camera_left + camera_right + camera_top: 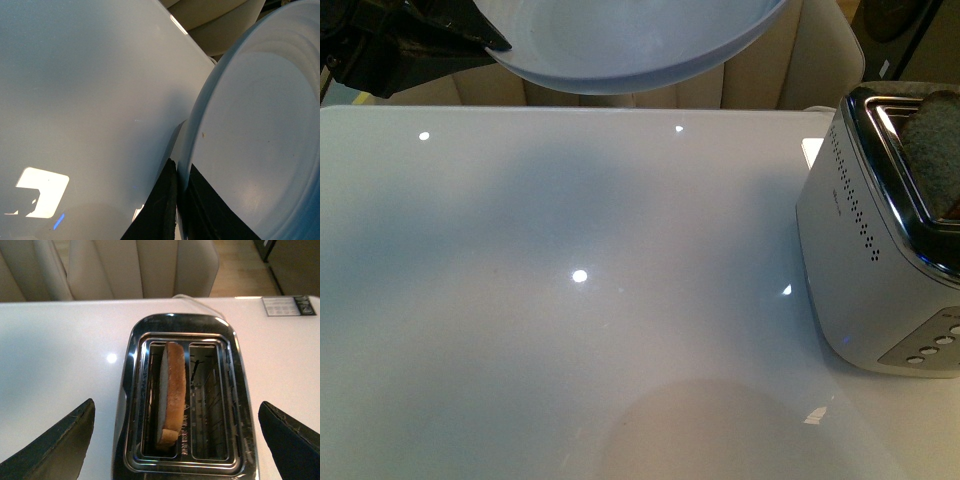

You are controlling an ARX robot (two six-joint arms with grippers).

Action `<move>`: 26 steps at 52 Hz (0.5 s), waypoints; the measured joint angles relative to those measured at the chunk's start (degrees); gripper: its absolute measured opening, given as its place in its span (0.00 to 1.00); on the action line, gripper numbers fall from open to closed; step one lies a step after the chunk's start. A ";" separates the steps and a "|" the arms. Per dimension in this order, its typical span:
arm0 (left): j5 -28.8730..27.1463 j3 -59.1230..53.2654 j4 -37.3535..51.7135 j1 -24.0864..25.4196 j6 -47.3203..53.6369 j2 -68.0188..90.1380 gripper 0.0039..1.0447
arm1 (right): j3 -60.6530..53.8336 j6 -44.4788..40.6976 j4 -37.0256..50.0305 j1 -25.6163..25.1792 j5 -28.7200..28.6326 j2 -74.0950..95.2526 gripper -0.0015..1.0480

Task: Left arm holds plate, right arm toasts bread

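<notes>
The bread [170, 395] stood straight below the right gripper [175, 403], flat sides facing its wide jaws. The left gripper [182, 202] clamped the plate [250, 125].

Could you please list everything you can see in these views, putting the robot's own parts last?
plate: one, pale blue-white, empty, held up above the table's far side
toaster: one, silver, two slots, on the table's right side
bread: one slice, light brown, standing in one slot; the other slot is empty
table: one, glossy white
chairs: beige, behind the table; count unclear
cable: one, white, behind the toaster
card: one, printed, on the table beyond the toaster
left gripper: black, shut on the plate's rim
right gripper: black, open, above the toaster
</notes>
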 joint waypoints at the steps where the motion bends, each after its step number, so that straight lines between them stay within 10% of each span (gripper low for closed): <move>1: 0.00 0.00 0.00 0.00 0.00 0.00 0.03 | 0.00 -0.04 0.00 -0.07 0.04 -0.44 0.91; 12: 0.00 0.02 0.00 -0.04 0.00 -0.04 0.03 | -0.37 -0.44 0.44 -0.13 -0.15 -0.42 0.91; 17: 0.04 0.02 0.00 -0.04 0.00 -0.07 0.03 | -9.73 -2.16 25.29 -0.98 -3.15 -0.26 0.74; 26: 0.02 0.02 0.00 -0.04 -0.02 -0.07 0.03 | -16.90 -2.97 37.38 -2.54 -4.11 -4.39 0.51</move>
